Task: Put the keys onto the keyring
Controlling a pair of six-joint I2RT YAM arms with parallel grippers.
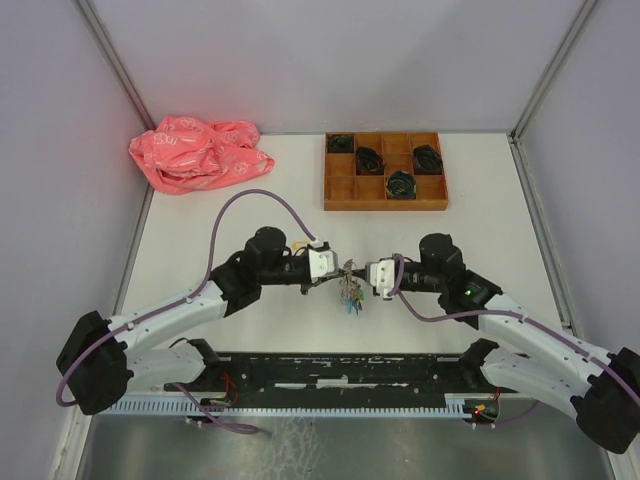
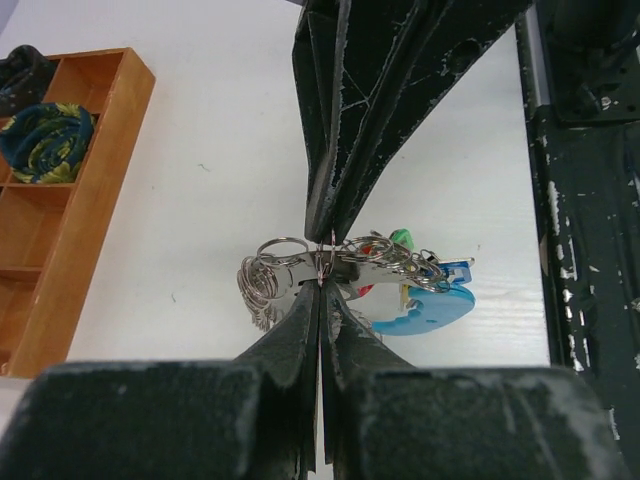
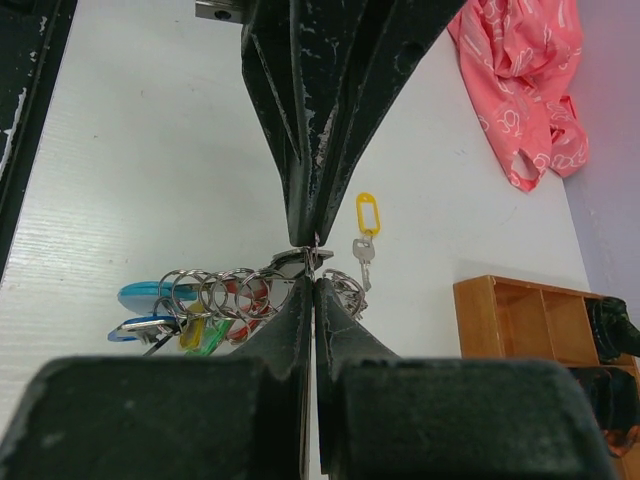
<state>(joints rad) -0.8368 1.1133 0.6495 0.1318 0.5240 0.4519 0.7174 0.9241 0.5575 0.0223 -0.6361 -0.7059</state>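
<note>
The keyring point(image 1: 350, 293) hangs between my two grippers above the table's middle. It is a bunch of silvery rings with a light-blue piece point(image 2: 428, 310) and small red, green and yellow tags. My left gripper point(image 1: 341, 268) is shut on a thin wire loop at the top of the keyring point(image 2: 350, 262), its tips at the wire point(image 2: 320, 282). My right gripper point(image 1: 361, 271) faces it tip to tip and is shut on the same loop point(image 3: 312, 275). One silver key with a yellow tag point(image 3: 366, 215) lies loose on the table beyond the keyring point(image 3: 215, 295).
A wooden compartment tray point(image 1: 385, 205) with black coiled bundles stands at the back right; it also shows in the left wrist view point(image 2: 95, 200) and the right wrist view point(image 3: 520, 320). A crumpled pink bag point(image 1: 198, 152) lies at the back left.
</note>
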